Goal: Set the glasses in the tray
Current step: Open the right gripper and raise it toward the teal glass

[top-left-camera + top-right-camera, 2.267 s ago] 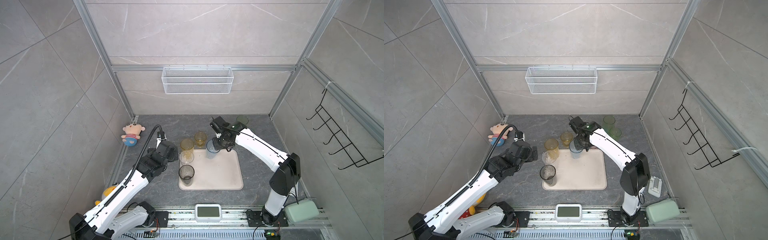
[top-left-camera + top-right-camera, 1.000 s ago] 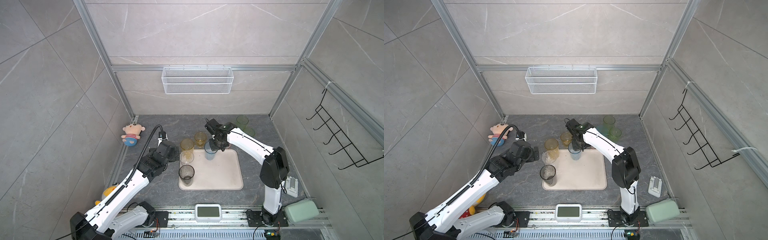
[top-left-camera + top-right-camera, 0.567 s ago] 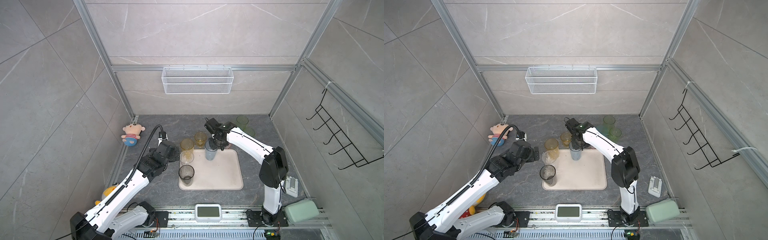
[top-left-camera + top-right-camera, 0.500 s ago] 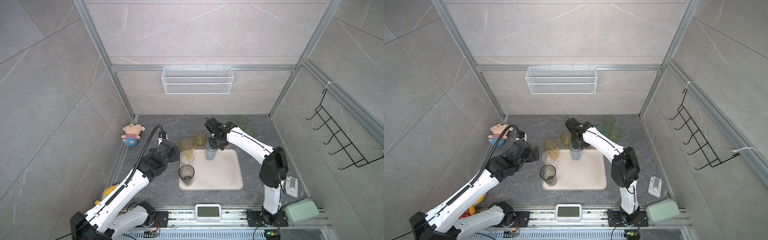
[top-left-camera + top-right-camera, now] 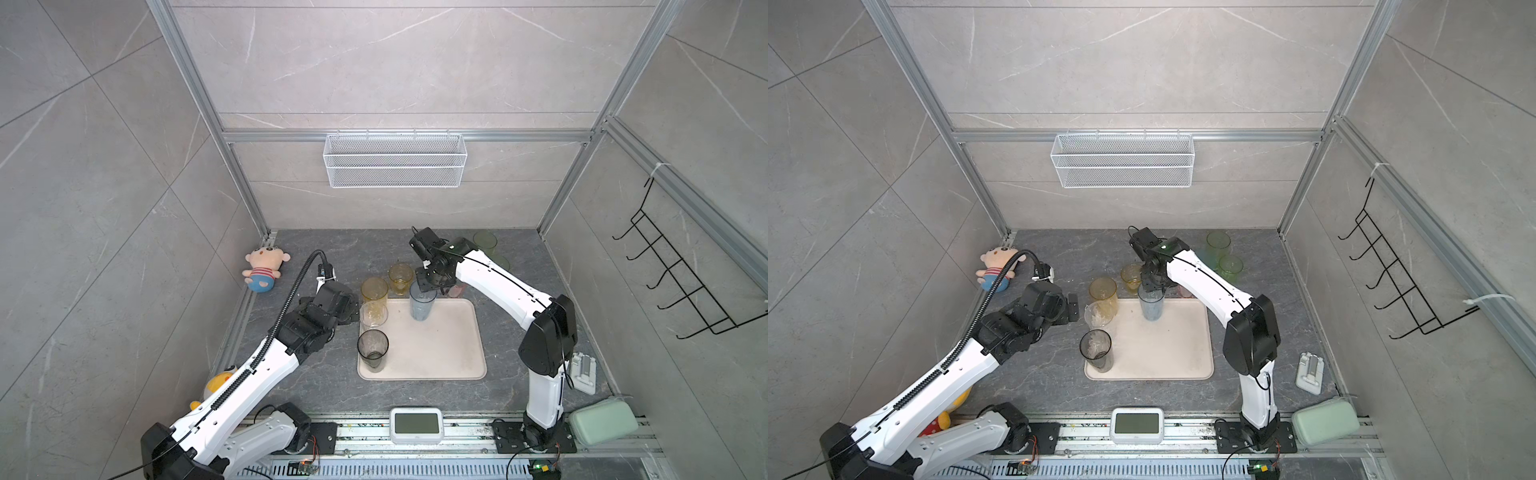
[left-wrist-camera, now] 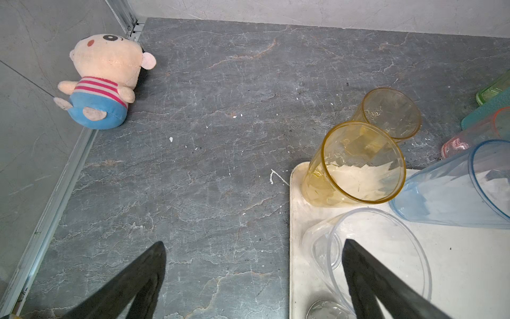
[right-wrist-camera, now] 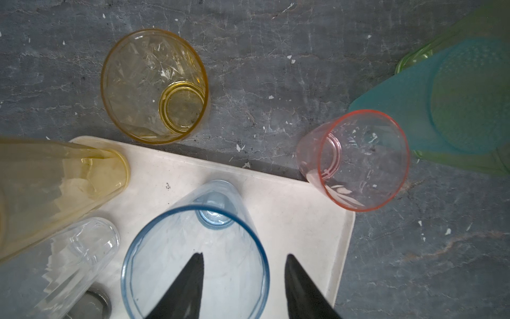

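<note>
Standing in tray (image 5: 449,353): four glasses (image 5: 373,351); five outside on worktop (image 5: 332,249). Right pincer (image 7: 243,254), parted, straddles blue glass (image 7: 165,262) rim without gripping; left pincer (image 6: 253,241) gapes empty.

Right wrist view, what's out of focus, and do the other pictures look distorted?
Right wrist view: the teal glass is soft and smeared, while the pink glass and amber glass are crisp. Left wrist view: the blue glass looks stretched toward the edge. Both top views: the frame posts splay outward.

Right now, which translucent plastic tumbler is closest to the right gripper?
The tall blue tumbler, upright at the far edge of the cream plastic tray: the right gripper straddles its rim, jaws open, one finger inside.
</note>
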{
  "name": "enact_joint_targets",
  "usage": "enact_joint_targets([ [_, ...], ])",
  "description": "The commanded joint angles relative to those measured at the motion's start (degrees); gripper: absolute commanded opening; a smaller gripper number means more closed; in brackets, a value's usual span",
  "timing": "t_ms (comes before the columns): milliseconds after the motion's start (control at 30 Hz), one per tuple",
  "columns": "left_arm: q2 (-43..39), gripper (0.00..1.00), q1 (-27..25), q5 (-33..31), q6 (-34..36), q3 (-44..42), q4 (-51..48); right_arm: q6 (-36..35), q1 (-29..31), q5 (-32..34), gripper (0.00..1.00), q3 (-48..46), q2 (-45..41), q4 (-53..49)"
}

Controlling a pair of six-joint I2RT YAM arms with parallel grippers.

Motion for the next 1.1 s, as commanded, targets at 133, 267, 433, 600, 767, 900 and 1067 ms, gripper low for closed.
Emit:
enact_joint_targets([
  [133, -0.73, 1.0, 0.26, -0.3, -0.75, -0.19, 1.35, -2.78, -0.25, 3.42, 0.54, 2.62, -6.13, -3.1],
  [267, -0.58, 1.0, 0.26, -0.13, -0.64, 0.09, 1.36, -2.62, -1.07, 4.48, 0.56, 4.59, -7.65, -4.58],
  [433, -0.73, 0.99, 0.31, -0.22, -0.57, 0.09, 1.29, -3.04, -3.07, 5.08, 0.57, 5.1, -8.85, -4.44],
  [600, -1.4, 0.99, 0.35, -0.43, -0.64, -0.6, 1.14, -3.58, -6.39, 4.64, 0.57, 5.11, -9.43, -4.44],
  [767, -1.78, 1.0, 0.29, -0.63, -0.66, -0.92, 0.79, -4.0, -11.15, 2.19, 0.58, 5.12, -10.06, -3.94],
  [900, -1.85, 0.99, 0.26, -0.56, -0.6, -0.76, 0.83, -4.54, -14.77, 0.48, 0.58, 6.0, -10.08, -3.54],
  [1067, -1.85, 1.0, 0.26, -0.56, -0.55, -0.71, 0.82, -5.16, -17.95, -0.64, 0.6, 7.88, -9.08, -3.31],
])
